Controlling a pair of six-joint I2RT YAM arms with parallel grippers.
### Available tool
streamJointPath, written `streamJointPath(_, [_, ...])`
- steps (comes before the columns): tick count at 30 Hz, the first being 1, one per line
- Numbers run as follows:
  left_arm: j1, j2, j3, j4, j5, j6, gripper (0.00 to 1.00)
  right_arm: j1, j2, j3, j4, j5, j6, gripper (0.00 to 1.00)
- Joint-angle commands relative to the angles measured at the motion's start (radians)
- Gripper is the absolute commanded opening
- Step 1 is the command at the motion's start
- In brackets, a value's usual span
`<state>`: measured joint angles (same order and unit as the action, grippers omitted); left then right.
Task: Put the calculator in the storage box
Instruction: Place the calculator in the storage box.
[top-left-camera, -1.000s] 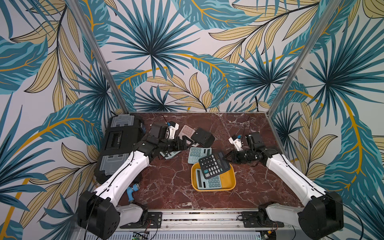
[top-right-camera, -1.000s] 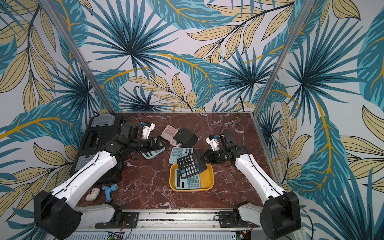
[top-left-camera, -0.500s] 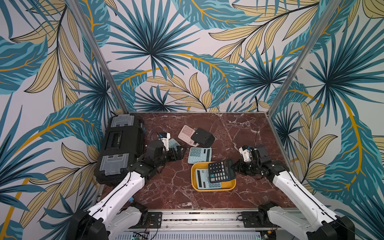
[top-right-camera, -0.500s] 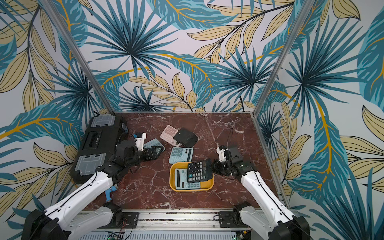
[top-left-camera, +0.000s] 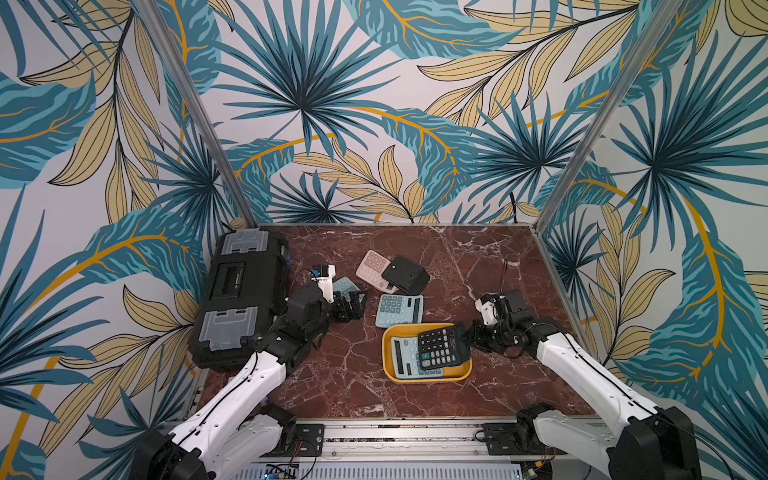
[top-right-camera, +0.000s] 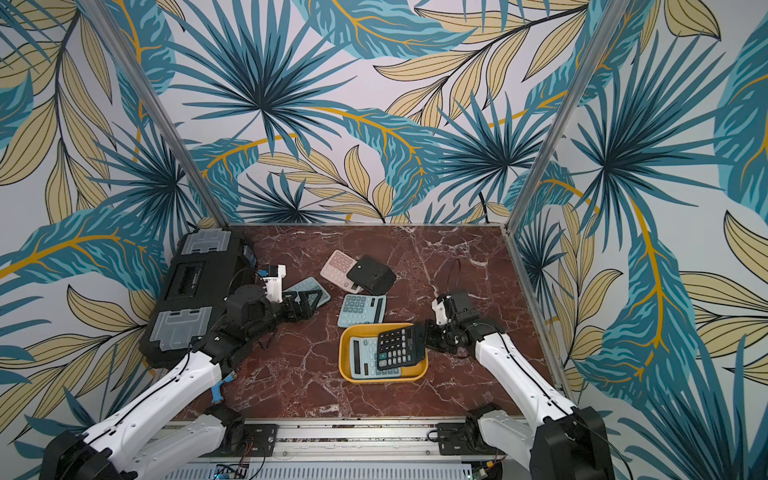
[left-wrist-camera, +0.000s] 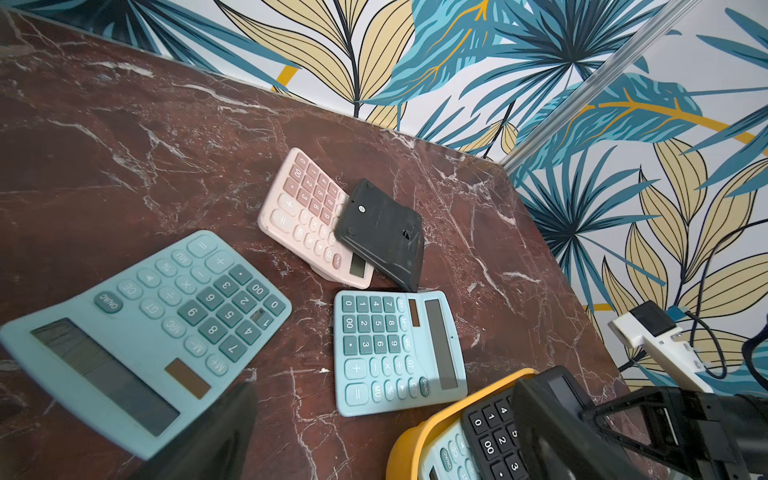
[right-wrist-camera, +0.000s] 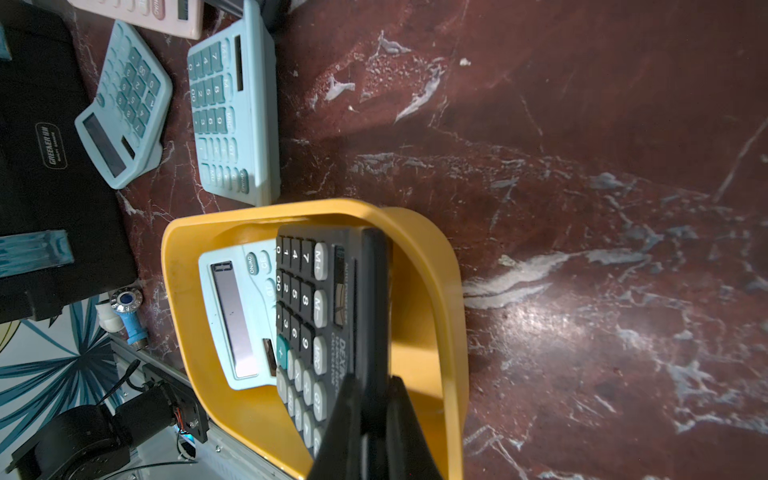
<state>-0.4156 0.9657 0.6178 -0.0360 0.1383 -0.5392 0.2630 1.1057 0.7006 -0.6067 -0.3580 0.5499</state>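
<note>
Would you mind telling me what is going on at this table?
The right gripper is shut on the edge of the black calculator, holding it tilted over the yellow storage box, above a light blue calculator already lying inside. The left gripper is open and empty near the black toolbox.

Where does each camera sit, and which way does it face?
Top views: high above the front rail, looking down and back over the table; left arm and right arm show.
Left wrist: on the left arm, facing the far right corner across loose calculators; its own finger shows.
Right wrist: on the right arm, looking along its fingers at the gripped black calculator and storage box.
Shared: both wrist views show that box and calculator.
</note>
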Motion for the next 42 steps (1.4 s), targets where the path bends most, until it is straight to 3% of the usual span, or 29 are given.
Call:
streamJointPath(1, [-0.003,-0.013,-0.016,0.03,-0.007,0.021,1.0,0.008,0.016,-0.021,0.039,0.028,-0.014,0.0])
streamJointPath(4, [-0.002,-0.002,-0.015,0.035,-0.001,0.021,1.0,0.015,0.039,-0.021,0.048,0.038,-0.018,0.0])
streamJointPath(7, [-0.002,0.003,-0.012,0.033,0.001,0.022,1.0,0.019,0.058,-0.023,0.047,0.057,-0.025,0.12])
streamJointPath(42, [-0.002,0.054,0.002,0.022,0.023,0.027,1.0,0.021,0.017,0.072,-0.1,0.167,-0.091,0.29])
